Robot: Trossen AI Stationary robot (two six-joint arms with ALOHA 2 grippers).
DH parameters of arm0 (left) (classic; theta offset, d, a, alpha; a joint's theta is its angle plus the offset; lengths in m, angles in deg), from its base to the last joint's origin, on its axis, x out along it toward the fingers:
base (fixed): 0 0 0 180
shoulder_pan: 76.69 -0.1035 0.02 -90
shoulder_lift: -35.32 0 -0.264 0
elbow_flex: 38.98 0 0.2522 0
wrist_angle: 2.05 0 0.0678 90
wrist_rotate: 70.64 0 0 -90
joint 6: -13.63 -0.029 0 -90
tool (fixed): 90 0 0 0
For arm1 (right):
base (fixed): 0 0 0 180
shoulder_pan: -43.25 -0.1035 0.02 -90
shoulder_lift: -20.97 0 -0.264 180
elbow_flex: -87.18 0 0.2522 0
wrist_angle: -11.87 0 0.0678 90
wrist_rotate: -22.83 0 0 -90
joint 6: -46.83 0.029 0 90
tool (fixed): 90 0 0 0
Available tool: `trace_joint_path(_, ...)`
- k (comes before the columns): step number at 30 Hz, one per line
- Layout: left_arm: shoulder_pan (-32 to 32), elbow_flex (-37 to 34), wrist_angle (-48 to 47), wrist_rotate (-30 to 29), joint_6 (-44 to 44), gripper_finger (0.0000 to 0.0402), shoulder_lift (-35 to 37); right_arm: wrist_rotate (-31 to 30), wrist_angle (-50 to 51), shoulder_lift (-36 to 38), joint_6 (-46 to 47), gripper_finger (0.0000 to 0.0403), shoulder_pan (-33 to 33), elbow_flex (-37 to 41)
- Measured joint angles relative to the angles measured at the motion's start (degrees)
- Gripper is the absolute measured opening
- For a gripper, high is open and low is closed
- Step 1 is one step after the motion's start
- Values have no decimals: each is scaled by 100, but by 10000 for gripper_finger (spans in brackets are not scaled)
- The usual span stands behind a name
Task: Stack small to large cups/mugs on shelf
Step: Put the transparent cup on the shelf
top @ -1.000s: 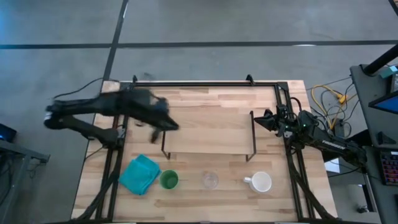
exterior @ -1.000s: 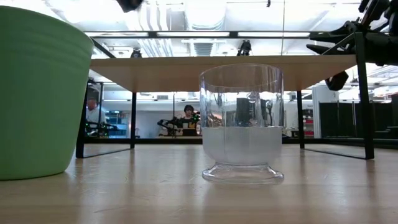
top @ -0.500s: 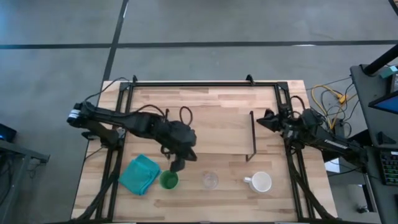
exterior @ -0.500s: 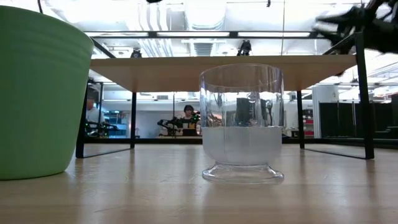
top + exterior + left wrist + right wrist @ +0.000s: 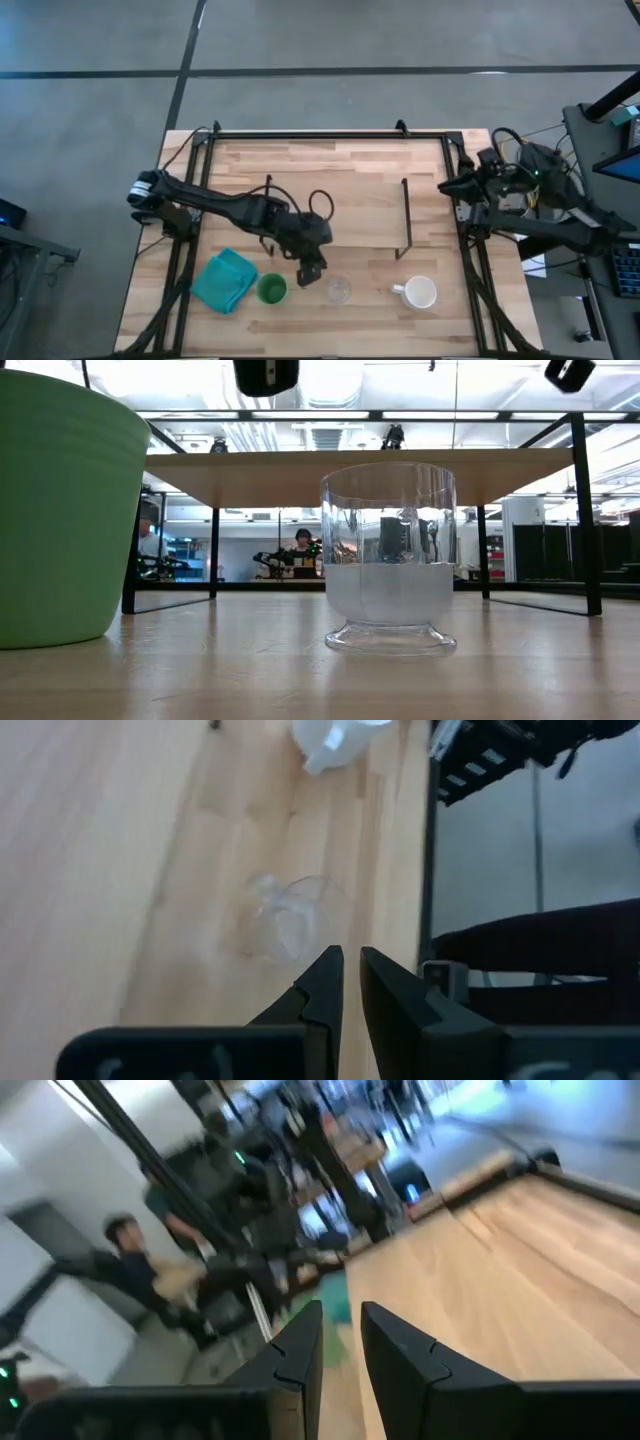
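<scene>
The clear glass cup [image 5: 339,290] stands near the table's front edge, with the green cup [image 5: 271,289] to its left and the white handled mug [image 5: 418,293] to its right. The light-wood shelf [image 5: 340,215] stands on black wire legs behind them. My left gripper [image 5: 308,278] hovers above the table between the green cup and the glass, shut and empty. In its wrist view [image 5: 351,960] the glass [image 5: 290,915] lies just ahead of the fingertips. My right gripper [image 5: 443,188] is part open and empty at the table's right edge, beside the shelf.
A teal folded cloth [image 5: 224,280] lies left of the green cup. In the low view the shelf board [image 5: 350,470] spans behind the glass [image 5: 388,560]. The table's black frame runs along its edges. People show in the room beyond.
My left gripper has moved from above the shelf's left end a little rightward and toward the near edge, and now hangs between the green cup and the glass. My right arm has risen at the table's right edge. The cups have not moved.
</scene>
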State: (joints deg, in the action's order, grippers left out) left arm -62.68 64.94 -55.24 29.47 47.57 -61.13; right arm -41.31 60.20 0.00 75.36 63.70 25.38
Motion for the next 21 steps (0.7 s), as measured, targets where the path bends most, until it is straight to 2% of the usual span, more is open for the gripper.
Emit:
trace_joint_path(5,223,0,382,9,415,24,-399,-20,741,-876,-501,68,-9,-963)
trace_joint_path(14,445,35,467,9,944,24,-908,-41,712,-2146,-1050,68,-9,-2124)
trace_joint_path(21,447,24,450,-151,1237,24,-1172,-40,724,-2957,-1306,68,-9,-2655)
